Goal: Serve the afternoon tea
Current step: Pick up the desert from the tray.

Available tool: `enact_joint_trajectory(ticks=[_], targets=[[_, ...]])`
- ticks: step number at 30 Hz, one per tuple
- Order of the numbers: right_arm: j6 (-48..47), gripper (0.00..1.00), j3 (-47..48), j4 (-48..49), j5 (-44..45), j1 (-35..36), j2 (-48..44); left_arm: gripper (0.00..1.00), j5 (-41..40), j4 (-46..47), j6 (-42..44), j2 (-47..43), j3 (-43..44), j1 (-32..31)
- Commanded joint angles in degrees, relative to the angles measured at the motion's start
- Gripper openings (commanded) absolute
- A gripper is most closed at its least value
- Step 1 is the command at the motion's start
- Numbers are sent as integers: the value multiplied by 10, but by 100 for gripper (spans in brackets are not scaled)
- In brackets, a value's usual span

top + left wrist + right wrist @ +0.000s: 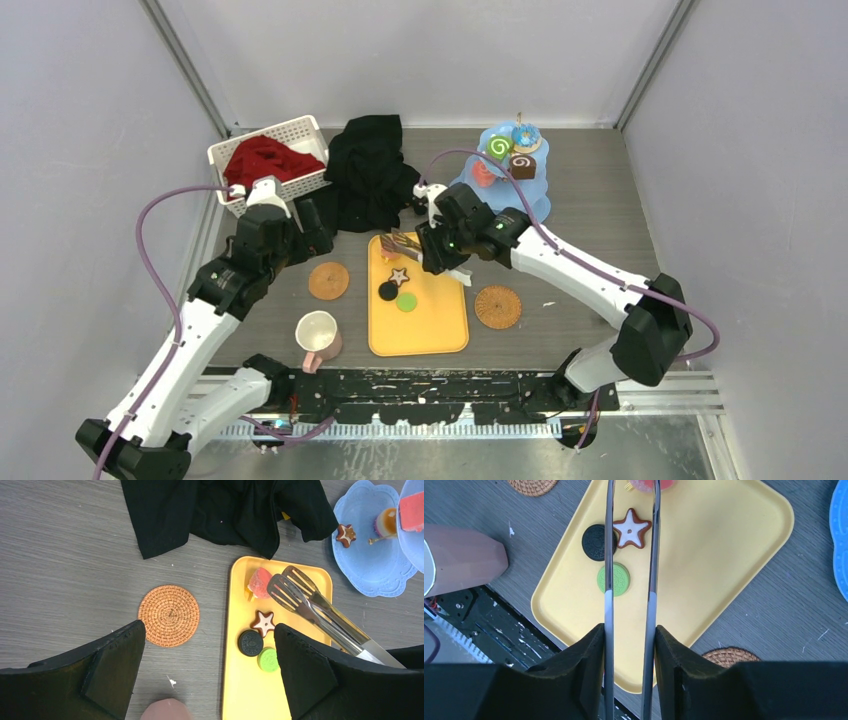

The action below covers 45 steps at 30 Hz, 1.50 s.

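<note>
Over tray [724, 555] | right end effector [629, 635] grips tongs [608, 555], tips over tray's far end | left end effector [210, 635] wide, empty

A tray [418, 300] lies at the table's centre, bearing a star cookie [399, 276] with two round cookies [388, 291] just before it and a sweet [260, 582] at its far end, beside the tips of the tongs [405, 245] that reach over that end from the right. One coaster [328, 281] lies left of the tray with a mug [318, 335] before it, and a second coaster [497, 306] lies to the tray's right. Behind the tray lies a crumpled garment [365, 170], with a basket [292, 128] holding a cloth [265, 158] to its left. To its right is a three-tier stand [505, 195] carrying a swirl roll [499, 147] and a donut [526, 135].
</note>
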Motion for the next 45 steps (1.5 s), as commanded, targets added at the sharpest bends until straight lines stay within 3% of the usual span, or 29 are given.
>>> enact_joint_trajectory(ticks=[1, 12, 18, 31, 33, 40, 45], targets=[[-8, 43, 29, 39, -17, 7, 5, 99, -12, 3, -1, -10, 6, 2], [-14, 43, 26, 34, 15, 27, 26, 99, -19, -1, -3, -21, -2, 2], [-20, 36, 36, 12, 56, 26, 26, 99, -17, 1, -3, -19, -1, 2], [-26, 41, 34, 4, 67, 29, 28, 99, -15, 2, -10, -25, -10, 3], [-21, 38, 35, 2, 78, 28, 29, 99, -14, 5, -9, -23, -10, 2], [3, 3, 12, 14, 52, 28, 15, 99, 11, 24, -12, -14, -8, 2], [25, 1, -14, 27, 44, 28, -38, 99, 15, 20, -1, 4, 9, 3]])
